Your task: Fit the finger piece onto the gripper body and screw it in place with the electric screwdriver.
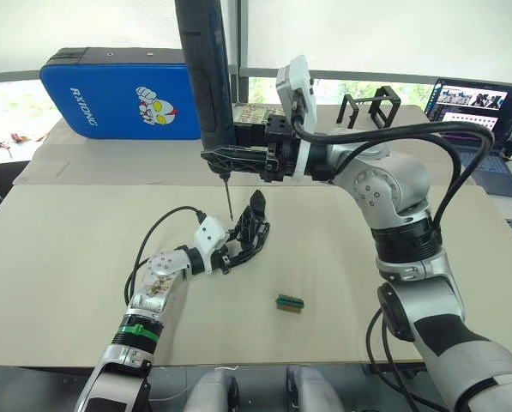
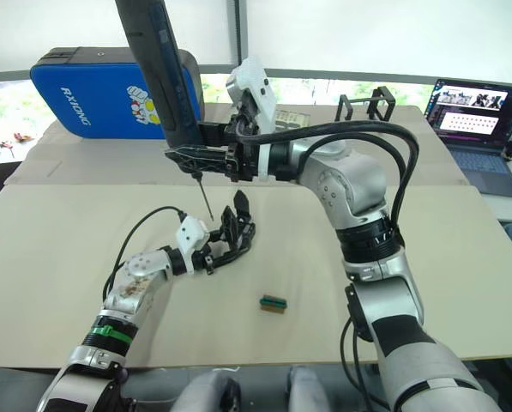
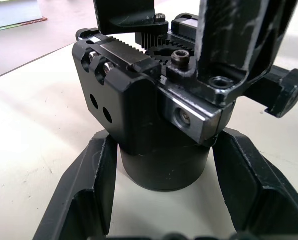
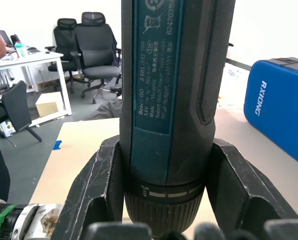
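The left gripper (image 1: 238,245) pinched the gripper body (image 1: 254,225) to steady it. The right gripper (image 1: 238,159) clamped the electric screwdriver (image 1: 206,77) upright, bit poised above for driving

Blue case (image 1: 118,99) with a cartoon print, dark teal-black electric screwdriver (image 1: 202,77), black gripper body (image 1: 251,230)

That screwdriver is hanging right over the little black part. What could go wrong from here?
The screwdriver bit hovers above the gripper body, tilted, so it may miss the screw head and slip off. The left gripper holds only the body's round base, so downward pressure might twist or tip it. The right gripper clamps the tall tool near its lower end, so it may lean further.
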Controlling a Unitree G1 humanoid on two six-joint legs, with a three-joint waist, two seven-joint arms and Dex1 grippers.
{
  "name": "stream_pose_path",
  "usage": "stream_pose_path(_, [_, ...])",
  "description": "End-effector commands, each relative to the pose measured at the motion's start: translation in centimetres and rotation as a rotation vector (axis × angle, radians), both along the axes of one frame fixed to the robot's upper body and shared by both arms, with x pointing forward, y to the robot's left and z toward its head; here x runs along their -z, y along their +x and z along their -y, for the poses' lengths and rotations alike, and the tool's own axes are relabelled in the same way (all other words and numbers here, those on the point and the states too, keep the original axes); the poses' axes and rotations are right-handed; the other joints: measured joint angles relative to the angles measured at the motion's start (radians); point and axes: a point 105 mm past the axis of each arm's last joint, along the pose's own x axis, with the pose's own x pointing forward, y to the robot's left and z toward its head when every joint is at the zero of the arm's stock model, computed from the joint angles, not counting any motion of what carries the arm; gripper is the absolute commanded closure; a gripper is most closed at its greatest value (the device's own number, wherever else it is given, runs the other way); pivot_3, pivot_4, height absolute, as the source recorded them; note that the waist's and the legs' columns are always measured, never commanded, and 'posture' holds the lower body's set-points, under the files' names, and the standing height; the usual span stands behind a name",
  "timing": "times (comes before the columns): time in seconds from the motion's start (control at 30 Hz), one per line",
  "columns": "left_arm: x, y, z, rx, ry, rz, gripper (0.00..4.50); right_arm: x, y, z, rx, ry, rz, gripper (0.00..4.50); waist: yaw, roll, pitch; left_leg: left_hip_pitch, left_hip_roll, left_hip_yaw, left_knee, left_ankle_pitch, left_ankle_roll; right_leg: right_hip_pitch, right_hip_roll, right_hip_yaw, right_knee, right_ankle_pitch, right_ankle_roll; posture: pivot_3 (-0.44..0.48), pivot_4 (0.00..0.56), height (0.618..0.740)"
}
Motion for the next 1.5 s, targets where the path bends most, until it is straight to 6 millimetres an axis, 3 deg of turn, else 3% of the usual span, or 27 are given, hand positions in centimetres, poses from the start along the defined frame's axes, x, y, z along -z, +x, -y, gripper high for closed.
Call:
stream_pose_path(0.03, [-1.3, 0.0, 0.4, 0.017, -0.012, 0.051, 2.21, -1.2, -1.0, 0.1, -0.025, 0.031, 0.101, 2.59, 0.000, 0.000, 0.000, 0.000, 0.000, 0.000, 0.000, 0.000, 0.000, 0.000, 0.000, 0.000, 0.000, 0.000, 0.000, 0.000, 0.150, 0.740])
stream_pose_path(0.5, [-1.4, 0.0, 0.5, 0.018, -0.023, 0.049, 2.21, 0.5, -1.4, -0.1, -0.047, -0.008, 0.162, 2.59, -0.002, 0.000, 0.000, 0.000, 0.000, 0.000, 0.000, 0.000, 0.000, 0.000, 0.000, 0.000, 0.000, 0.000, 0.000, 0.000, 0.150, 0.740])
stream_pose_path(1.5, [-1.7, 0.0, 0.3, 0.014, -0.026, 0.054, 2.21, 1.5, -1.5, -0.2, -0.051, -0.033, 0.173, 2.59, -0.002, 0.000, 0.000, 0.000, 0.000, 0.000, 0.000, 0.000, 0.000, 0.000, 0.000, 0.000, 0.000, 0.000, 0.000, 0.000, 0.150, 0.740])
